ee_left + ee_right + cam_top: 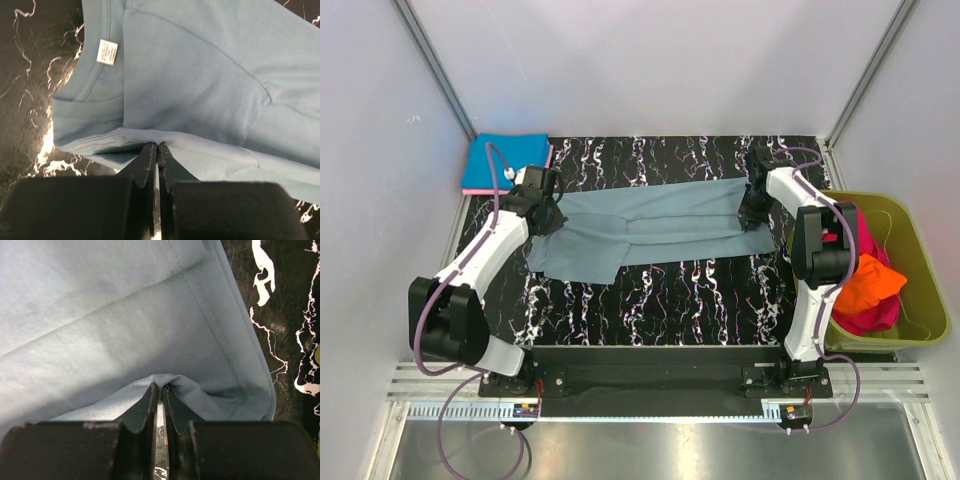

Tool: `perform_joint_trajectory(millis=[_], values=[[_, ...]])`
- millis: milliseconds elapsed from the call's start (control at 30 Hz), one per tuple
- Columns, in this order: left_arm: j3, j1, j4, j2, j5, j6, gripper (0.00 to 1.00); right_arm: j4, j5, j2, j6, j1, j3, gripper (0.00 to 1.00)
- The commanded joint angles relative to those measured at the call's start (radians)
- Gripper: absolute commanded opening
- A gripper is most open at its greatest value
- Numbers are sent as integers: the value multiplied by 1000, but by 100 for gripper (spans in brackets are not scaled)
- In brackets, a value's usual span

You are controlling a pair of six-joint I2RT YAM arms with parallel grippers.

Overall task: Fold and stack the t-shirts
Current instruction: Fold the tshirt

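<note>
Grey-blue t-shirt [650, 225], collar end pinched in left gripper [157, 145], hem in right gripper [161, 386]

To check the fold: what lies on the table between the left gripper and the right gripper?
The grey-blue t-shirt lies there, spread from the left gripper to the right gripper. The top view shows it.

My fingers [145, 167] are black, the t-shirt [650, 225] is plain dusty grey-blue with a white neck label [107, 51], the table [660, 300] is black with white marble veining, the bright blue shirt [505, 162] and pink shirt [551, 156] sit upper left, and the magenta shirt [868, 238] and orange shirt [870, 285] lie in the olive-green tub [920, 270].
</note>
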Motion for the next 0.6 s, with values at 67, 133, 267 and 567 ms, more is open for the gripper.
perform_joint_trajectory(millis=[67, 133, 267, 567], values=[[64, 32, 73, 40, 4, 40, 0, -42, 38, 33, -19, -15, 75, 13], [77, 47, 79, 66, 5, 43, 0, -47, 41, 51, -19, -18, 98, 14], [114, 65, 87, 110, 22, 51, 0, -64, 43, 84, -24, -28, 138, 14], [167, 94, 87, 176, 32, 67, 0, -73, 12, 147, -30, -29, 212, 15]])
